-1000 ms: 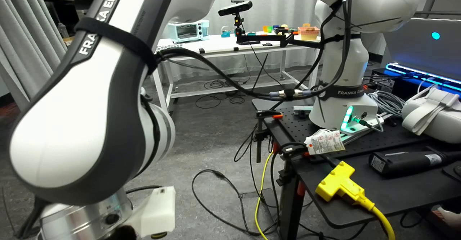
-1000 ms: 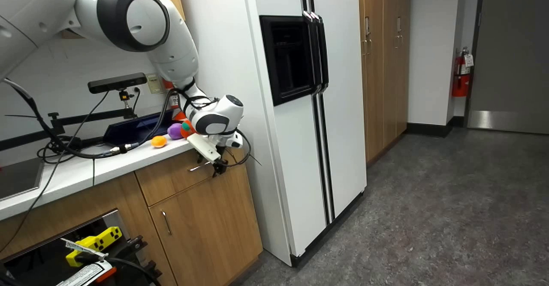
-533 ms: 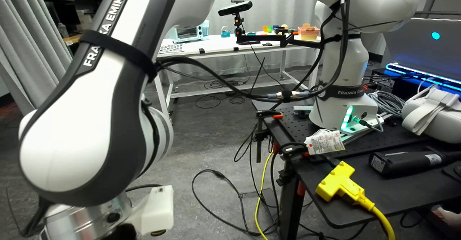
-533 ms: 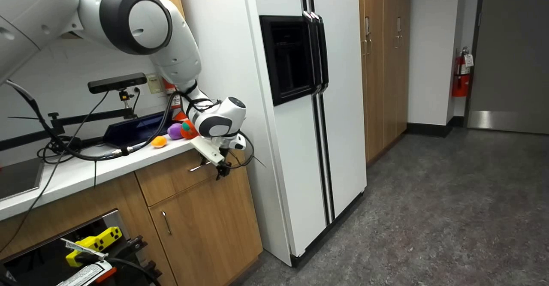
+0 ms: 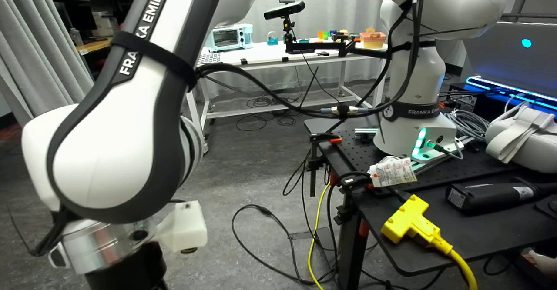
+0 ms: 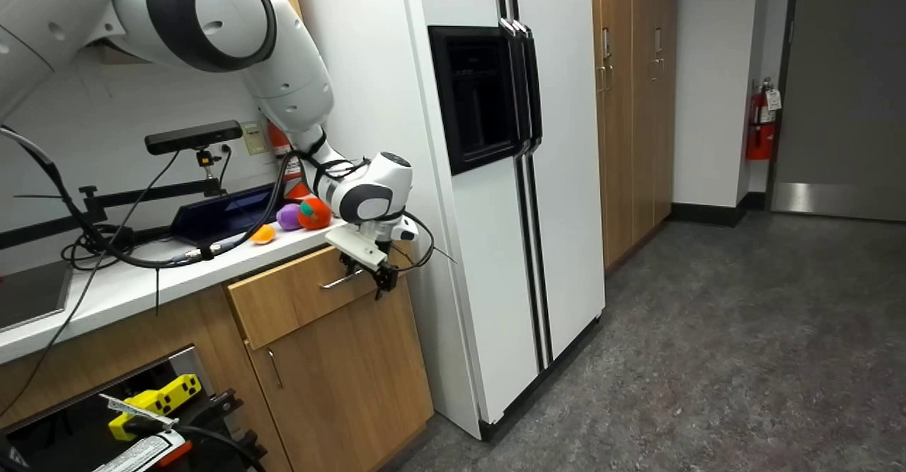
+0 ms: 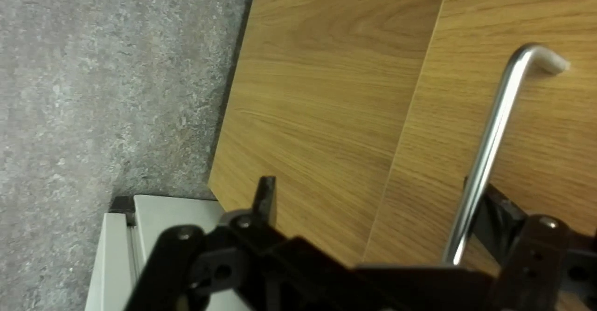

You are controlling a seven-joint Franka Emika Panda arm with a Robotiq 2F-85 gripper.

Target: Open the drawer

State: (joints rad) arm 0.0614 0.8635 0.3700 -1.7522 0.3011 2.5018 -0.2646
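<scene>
The drawer (image 6: 290,302) has a wooden front under the white counter and stands slightly out, with a thin dark gap above it. Its inside is hidden. Its front fills the right of the wrist view (image 7: 433,162). Its silver bar handle (image 6: 341,279) also shows in the wrist view (image 7: 496,124). My gripper (image 6: 368,279) is at the handle's right end. In the wrist view the gripper (image 7: 373,194) is open. One finger is hooked behind the bar, between it and the drawer front; the other is well apart in front of the lower cabinet door.
A white fridge (image 6: 446,260) stands close to the right of the gripper. The lower cabinet door (image 6: 347,380) is below the drawer. The counter (image 6: 212,277) holds an orange toy (image 6: 262,234) and a purple toy (image 6: 288,216). A black cart (image 5: 470,242) stands by the robot base.
The drawer front has come out a little from the counter. My gripper and the handle have moved outward with it, rightward in that exterior view. The arm has shifted too.
</scene>
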